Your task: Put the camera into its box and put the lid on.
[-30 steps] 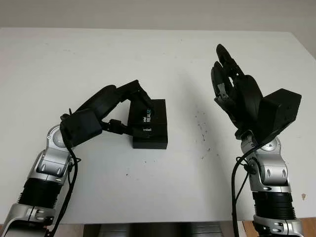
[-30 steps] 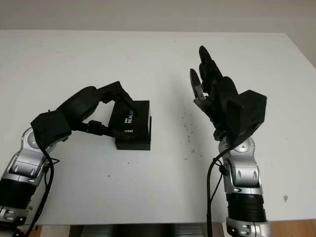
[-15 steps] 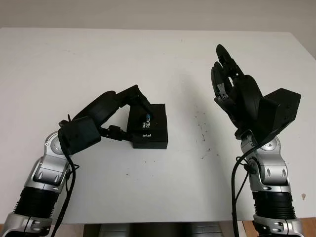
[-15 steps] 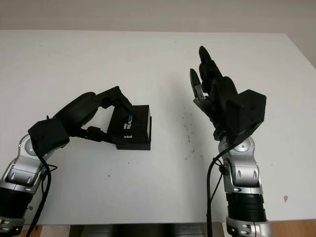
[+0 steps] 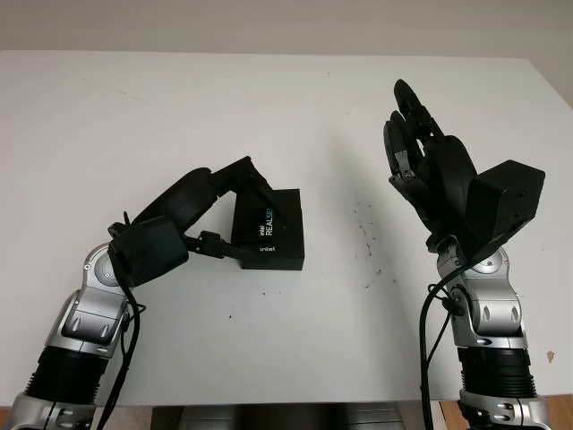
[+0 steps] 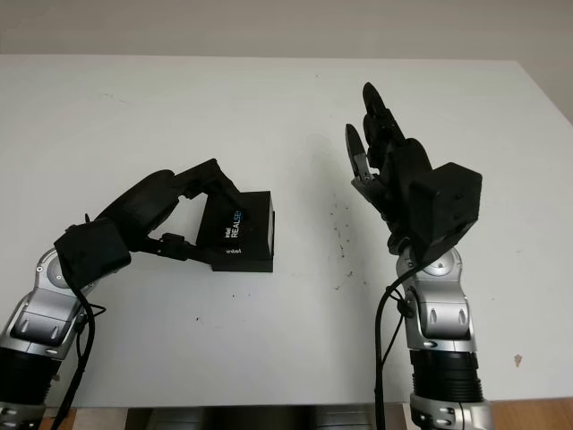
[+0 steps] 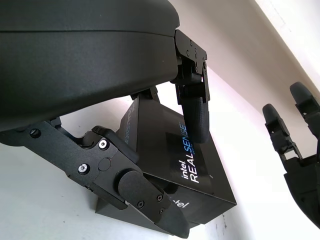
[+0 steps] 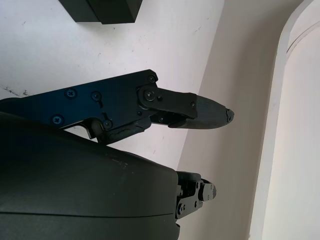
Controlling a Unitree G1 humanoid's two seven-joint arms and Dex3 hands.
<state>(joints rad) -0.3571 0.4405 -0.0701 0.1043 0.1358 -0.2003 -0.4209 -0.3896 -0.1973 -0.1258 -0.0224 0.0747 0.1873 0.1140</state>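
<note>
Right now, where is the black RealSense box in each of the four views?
Left eye: box left of centre, left hand on it.
Right eye: box left of centre.
Left wrist: box between the fingers.
Right wrist: a corner at the frame edge.
Shared landmark: white REALSENSE lettering.

A black box (image 5: 271, 230) printed with white "intel REALSENSE" lettering sits on the white surface (image 5: 179, 107), left of its middle and well clear of every edge. Its lid (image 7: 185, 160) is tilted, not yet fully seated.
</note>
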